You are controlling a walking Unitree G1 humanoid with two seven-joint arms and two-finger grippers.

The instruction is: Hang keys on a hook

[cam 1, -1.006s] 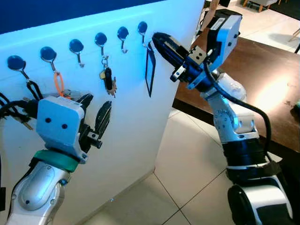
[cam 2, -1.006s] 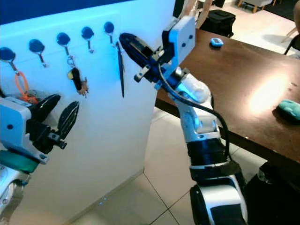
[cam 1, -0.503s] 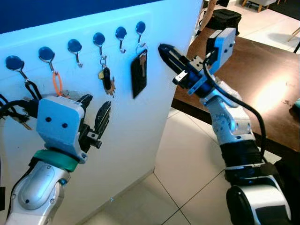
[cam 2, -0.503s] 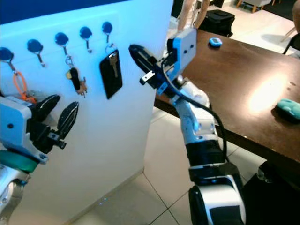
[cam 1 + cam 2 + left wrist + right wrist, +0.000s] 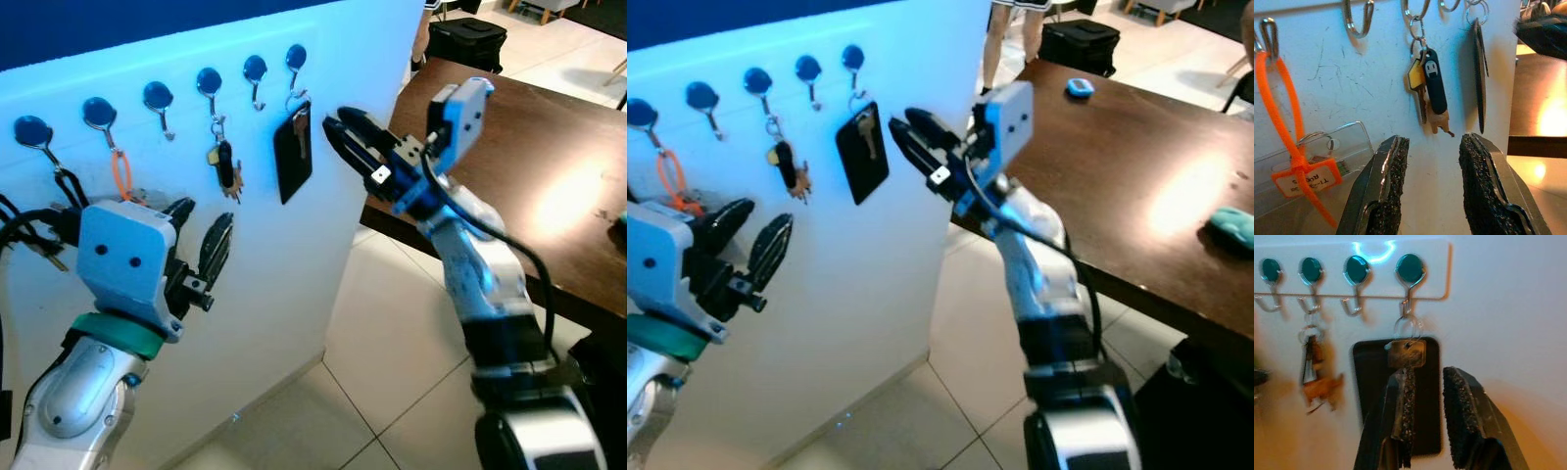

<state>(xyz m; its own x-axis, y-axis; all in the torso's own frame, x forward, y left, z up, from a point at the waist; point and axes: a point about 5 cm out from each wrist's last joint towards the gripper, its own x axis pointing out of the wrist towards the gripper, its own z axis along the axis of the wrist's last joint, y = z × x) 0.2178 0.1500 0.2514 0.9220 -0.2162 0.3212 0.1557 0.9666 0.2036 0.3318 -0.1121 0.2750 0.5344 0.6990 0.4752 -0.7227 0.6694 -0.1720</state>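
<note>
From the left eye view, six round-headed hooks (image 5: 209, 86) run along the white panel (image 5: 265, 255). The keys (image 5: 294, 149), a silver key on a black flat tag, hang from the hook nearest the panel's corner. One hook stands bare, then a second bunch with a black fob (image 5: 225, 164) hangs two hooks over; another bare hook follows, then one with an orange loop (image 5: 120, 174). The right end effector (image 5: 345, 137) sits just beside the hanging tag, its fingers parted and holding nothing; a second ago it was up at the hook with the tag edge-on, and half a second ago it had already let go. The left end effector (image 5: 201, 235) hovers low by the panel, open.

In the right eye view a dark wooden tabletop (image 5: 1136, 166) stands behind the arm, with one small blue object (image 5: 1080, 88) and one teal thing (image 5: 1232, 231) on it. The floor is pale tile (image 5: 950, 392). A person's legs (image 5: 1004, 34) stand by a black bag (image 5: 1083, 44).

The left wrist view has the open fingers (image 5: 1386, 191) below the fob bunch, beside a clear tag holder (image 5: 1312, 166).

The right wrist view shows four hooks, the key (image 5: 1406, 354) lying over its tag, fingers (image 5: 1462, 406) apart before it.
</note>
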